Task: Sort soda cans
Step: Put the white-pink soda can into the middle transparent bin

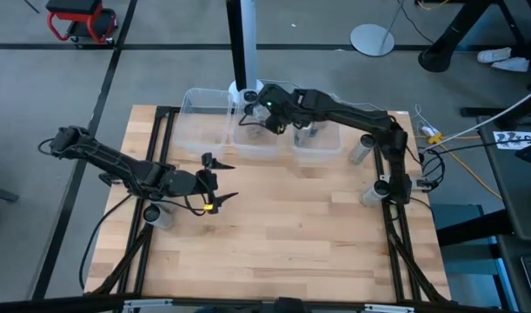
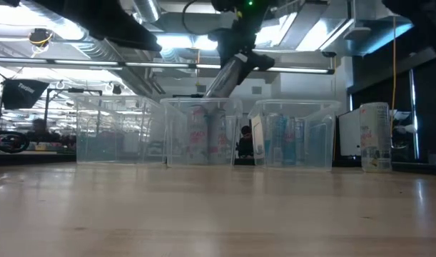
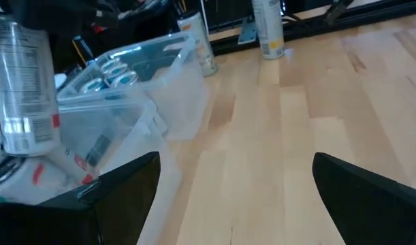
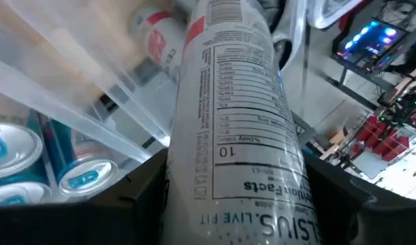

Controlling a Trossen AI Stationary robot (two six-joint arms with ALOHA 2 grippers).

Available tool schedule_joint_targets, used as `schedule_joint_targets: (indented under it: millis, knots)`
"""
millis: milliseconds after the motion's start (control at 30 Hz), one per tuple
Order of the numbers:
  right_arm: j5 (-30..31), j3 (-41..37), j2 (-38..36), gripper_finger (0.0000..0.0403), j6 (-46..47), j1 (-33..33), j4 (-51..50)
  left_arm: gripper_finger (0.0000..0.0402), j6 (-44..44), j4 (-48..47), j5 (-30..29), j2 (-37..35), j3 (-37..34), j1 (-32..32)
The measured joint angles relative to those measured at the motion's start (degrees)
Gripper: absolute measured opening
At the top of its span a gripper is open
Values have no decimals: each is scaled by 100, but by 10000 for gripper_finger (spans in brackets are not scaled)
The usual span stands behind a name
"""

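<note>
While the left gripper (image 1: 220, 180) stands wide open, empty, centre-left, the right gripper (image 1: 258, 114) clamps a can (image 4: 242, 129) above the middle bin (image 1: 256, 139), top centre.

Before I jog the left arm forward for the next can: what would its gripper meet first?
Probably nothing soon: the open left gripper points across bare table; farther on, the standing can perhaps.
</note>
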Motion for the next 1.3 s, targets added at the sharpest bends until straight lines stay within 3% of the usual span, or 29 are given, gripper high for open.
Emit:
schedule_joint_targets:
  millis: [133, 467, 733, 800, 933, 1300]
  knots:
    - [284, 83, 134, 246, -168, 53, -180, 373, -167, -108, 1, 2, 0, -4]
    - [354, 52, 84, 246, -137, 144, -220, 373, -200, -147, 2, 2, 0, -13]
    - [261, 45, 32, 246, 136, 147, -637, 373, -179, -175, 2, 2, 0, -11]
    - [-59, 2, 65, 246, 134, 135, -867, 373, -167, -173, 2, 2, 0, -11]
    - [-460, 17, 97, 246, 133, 133, -761, 373, -173, -173, 2, 2, 0, -11]
    - [-368, 39, 507, 246, -559, 133, 48, 373, -240, -162, 2, 2, 0, -12]
